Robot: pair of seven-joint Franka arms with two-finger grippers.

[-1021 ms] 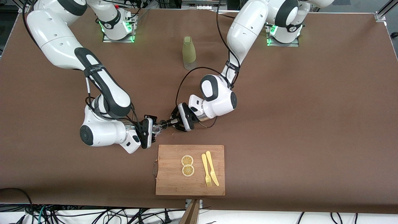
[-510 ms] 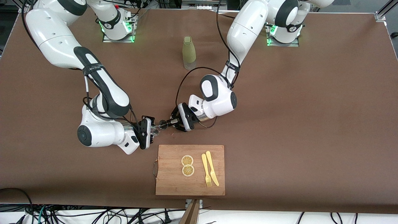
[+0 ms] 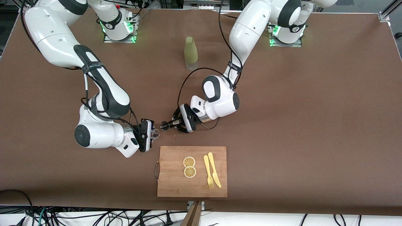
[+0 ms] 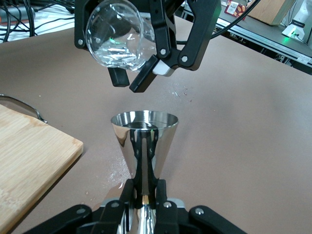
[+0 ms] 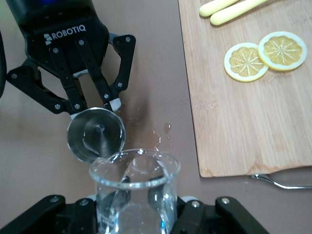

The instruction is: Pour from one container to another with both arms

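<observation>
Left gripper (image 3: 172,123) clamped on jigger (image 3: 164,125); right gripper (image 3: 153,135) clamped on glass cup (image 3: 155,135). Both over table (image 3: 298,125) just beside cutting board (image 3: 176,185), rims near, apart.

Bright even overhead light, soft short shadows under both arms on the brown table (image 3: 314,125), glare on the jigger (image 4: 144,141) and glass cup (image 5: 135,187), green glow at the arm bases, front view sharp, wrist-view backgrounds slightly soft
</observation>
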